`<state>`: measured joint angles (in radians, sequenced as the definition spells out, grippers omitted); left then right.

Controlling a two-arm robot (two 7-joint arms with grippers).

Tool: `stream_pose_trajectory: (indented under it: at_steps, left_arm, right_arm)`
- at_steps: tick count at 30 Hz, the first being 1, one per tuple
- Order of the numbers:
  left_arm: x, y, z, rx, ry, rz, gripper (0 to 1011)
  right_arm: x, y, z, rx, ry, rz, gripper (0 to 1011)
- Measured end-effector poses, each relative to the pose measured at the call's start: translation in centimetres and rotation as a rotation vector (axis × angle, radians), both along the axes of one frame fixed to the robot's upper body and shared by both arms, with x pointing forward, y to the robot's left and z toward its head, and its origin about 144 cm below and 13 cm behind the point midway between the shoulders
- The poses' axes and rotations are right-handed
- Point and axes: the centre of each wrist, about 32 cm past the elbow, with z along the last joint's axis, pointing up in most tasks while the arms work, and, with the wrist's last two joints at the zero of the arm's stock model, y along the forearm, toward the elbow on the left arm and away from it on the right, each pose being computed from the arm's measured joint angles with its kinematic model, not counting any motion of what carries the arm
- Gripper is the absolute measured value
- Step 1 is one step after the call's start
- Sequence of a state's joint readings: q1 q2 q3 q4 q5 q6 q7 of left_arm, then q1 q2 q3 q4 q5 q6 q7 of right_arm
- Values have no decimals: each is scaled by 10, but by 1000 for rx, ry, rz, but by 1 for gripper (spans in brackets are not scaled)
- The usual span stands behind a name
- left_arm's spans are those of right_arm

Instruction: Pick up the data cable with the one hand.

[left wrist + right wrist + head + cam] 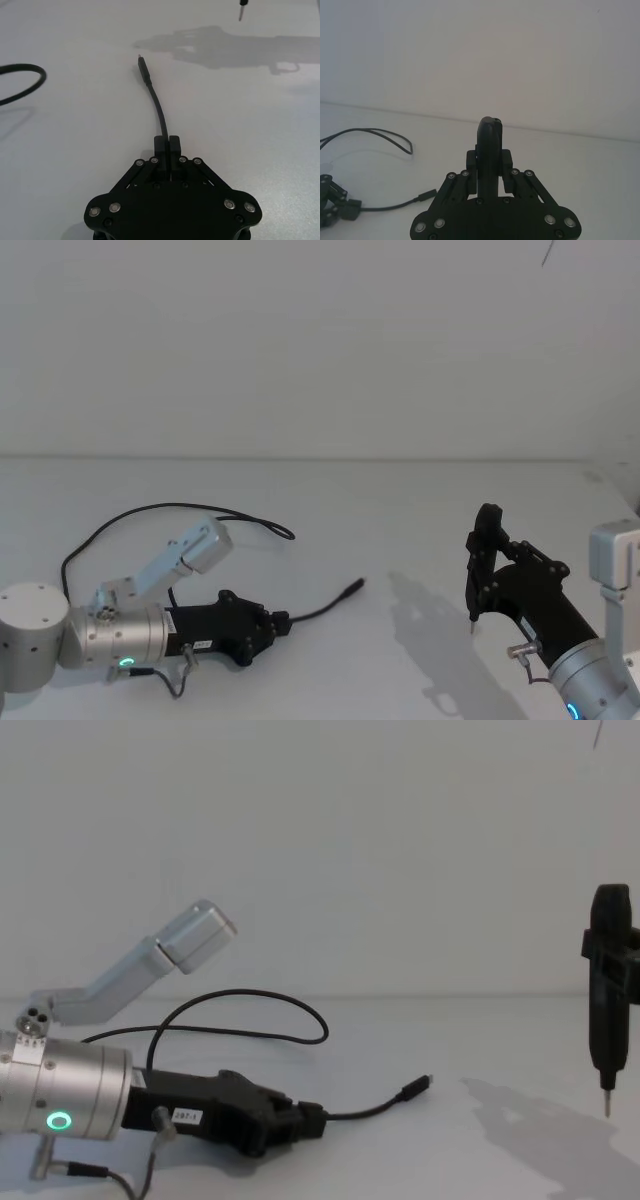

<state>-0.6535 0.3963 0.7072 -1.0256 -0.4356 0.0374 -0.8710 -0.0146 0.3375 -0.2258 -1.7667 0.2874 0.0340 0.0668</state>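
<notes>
The data cable point(180, 508) is a thin black cord looped on the white table, ending in a small black plug point(352, 587). My left gripper point(283, 620), the flat black one on the silver cylinder with a green ring light, lies low over the table. It is shut on the cable a short way behind the plug. In the left wrist view its fingers point(161, 143) pinch the cord point(159, 107), and the plug point(144, 70) points away. The chest view shows the same grip point(312, 1113) with the plug point(415, 1088) beyond it. My right gripper point(482, 560) hangs shut on a black tool at the right, apart from the cable.
The white table point(420, 510) runs back to a plain wall. The metal tip of the black tool held in the right gripper points down just above the table and casts a shadow there. A silver arm link point(160, 960) slants up above the left gripper.
</notes>
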Motion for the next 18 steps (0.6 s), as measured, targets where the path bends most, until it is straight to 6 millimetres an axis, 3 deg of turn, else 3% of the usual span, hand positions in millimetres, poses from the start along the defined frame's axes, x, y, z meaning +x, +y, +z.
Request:
stream_pose_trajectory:
  at_steps: [18]
  left_arm:
    - [-11, 2, 31, -116, -106, 70, 48]
  right_arm:
    - [0, 0, 0, 0, 0, 0, 279]
